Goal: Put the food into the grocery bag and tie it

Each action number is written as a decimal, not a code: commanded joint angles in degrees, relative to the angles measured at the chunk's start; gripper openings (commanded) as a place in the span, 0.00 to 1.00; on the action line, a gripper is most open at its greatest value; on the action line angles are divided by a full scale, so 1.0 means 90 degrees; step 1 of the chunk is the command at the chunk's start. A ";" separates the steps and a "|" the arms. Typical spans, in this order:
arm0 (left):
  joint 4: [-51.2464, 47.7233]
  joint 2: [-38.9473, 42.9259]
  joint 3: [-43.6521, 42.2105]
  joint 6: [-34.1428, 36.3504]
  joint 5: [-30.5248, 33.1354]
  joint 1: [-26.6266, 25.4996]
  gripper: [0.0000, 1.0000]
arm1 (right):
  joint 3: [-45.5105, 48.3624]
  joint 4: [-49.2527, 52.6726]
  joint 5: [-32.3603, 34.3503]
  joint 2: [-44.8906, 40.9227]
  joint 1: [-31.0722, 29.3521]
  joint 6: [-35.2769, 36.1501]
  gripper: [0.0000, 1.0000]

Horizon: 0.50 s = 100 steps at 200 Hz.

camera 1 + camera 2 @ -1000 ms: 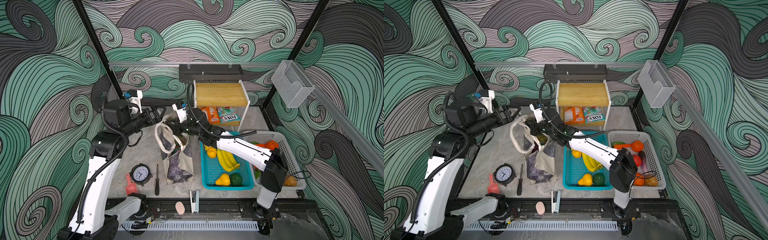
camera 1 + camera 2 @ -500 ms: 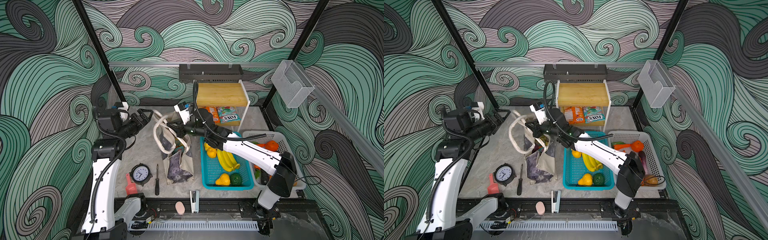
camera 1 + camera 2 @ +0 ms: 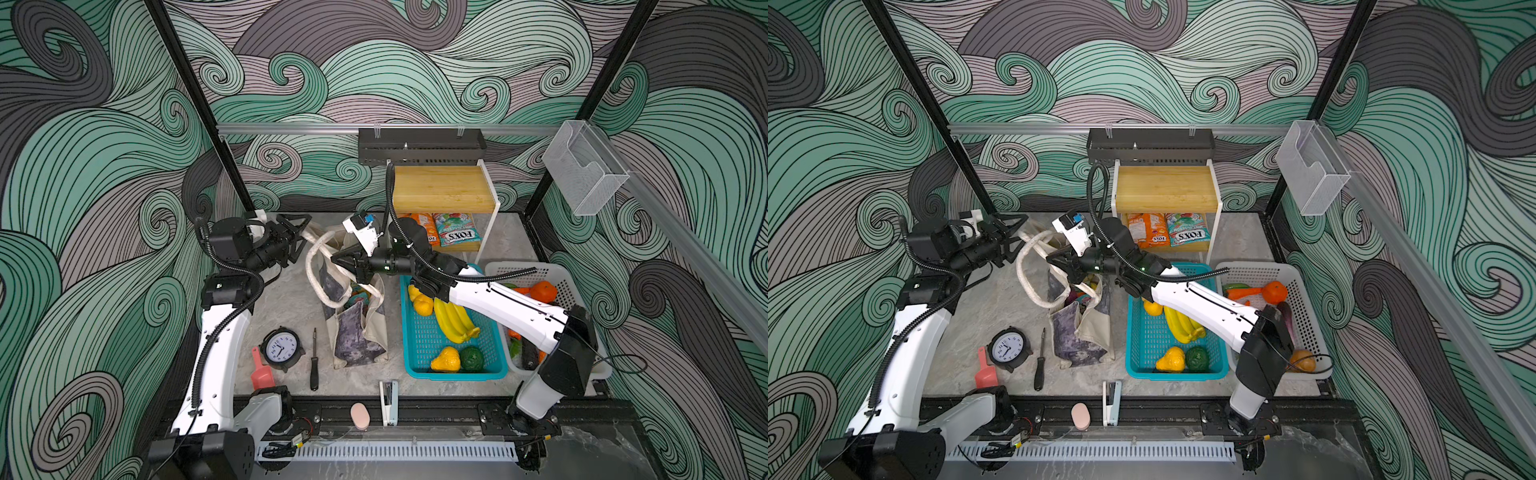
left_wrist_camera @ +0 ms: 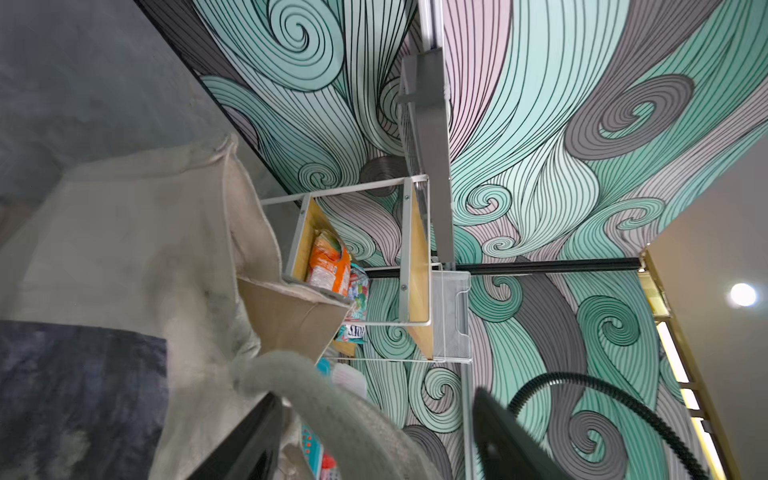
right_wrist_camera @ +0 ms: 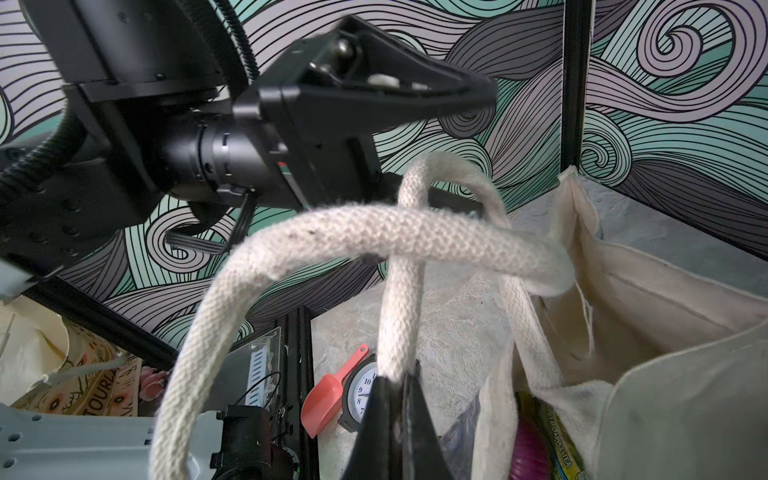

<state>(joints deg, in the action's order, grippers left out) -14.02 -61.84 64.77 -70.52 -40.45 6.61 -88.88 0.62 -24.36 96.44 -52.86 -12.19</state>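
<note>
Marble tabletop (image 3: 291,307) | grocery bag (image 3: 359,336): packet (image 5: 552,424), perhaps onion (image 5: 530,453) | right tool (image 5: 395,378) pinches strap (image 5: 399,299) | left tool (image 3: 302,237) spread

The grocery bag (image 3: 357,336), at frame centre, is finished in cream canvas with a mottled grey-purple front panel; its strap handles (image 5: 395,232) are cream. Yellow bananas (image 3: 451,322) are contained in a teal basket (image 3: 419,345). The walls (image 3: 104,166) are patterned with teal, grey and lilac swirls outlined in black.
</note>
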 commanded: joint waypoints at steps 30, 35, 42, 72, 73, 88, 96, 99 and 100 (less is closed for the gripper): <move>0.0254 -0.0157 0.0185 0.0238 -0.0535 -0.0044 0.00 | 0.0034 0.0223 -0.0274 -0.0370 -0.0064 0.0163 0.00; 0.0273 -0.0182 0.0203 0.0268 -0.0583 -0.0046 0.00 | 0.0055 0.0230 -0.0286 -0.0408 -0.0064 0.0154 0.00; 0.0271 -0.0214 0.0247 0.0326 -0.0669 -0.0042 0.00 | 0.0085 0.0235 -0.0310 -0.0464 -0.0063 0.0153 0.00; 0.0013 -0.0234 0.0465 0.0593 -0.0798 -0.0051 0.00 | 0.0260 0.0387 -0.0303 -0.0787 -0.0042 0.0286 0.00; 0.0014 -0.0231 0.0462 0.0596 -0.0794 -0.0051 0.00 | 0.0273 0.0383 -0.0297 -0.0795 -0.0043 0.0293 0.01; 0.0029 -0.0173 0.0454 0.0620 -0.0739 -0.0046 0.00 | 0.0418 0.0394 -0.0203 -0.0984 0.0063 0.0326 0.25; 0.0037 -0.0142 0.0447 0.0633 -0.0734 -0.0050 0.00 | 0.0449 0.0471 -0.0201 -0.1079 0.0149 0.0355 0.37; 0.0058 -0.0127 0.0441 0.0633 -0.0744 -0.0050 0.00 | 0.0460 0.0527 -0.0192 -0.1106 0.0185 0.0366 0.43; 0.0061 -0.0124 0.0435 0.0631 -0.0747 -0.0050 0.00 | 0.0461 0.0536 -0.0193 -0.1116 0.0197 0.0372 0.44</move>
<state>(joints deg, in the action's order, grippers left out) -14.11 -63.77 66.74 -67.05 -47.68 5.65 -85.76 3.62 -25.65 90.45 -52.62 -10.22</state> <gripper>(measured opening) 0.073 0.299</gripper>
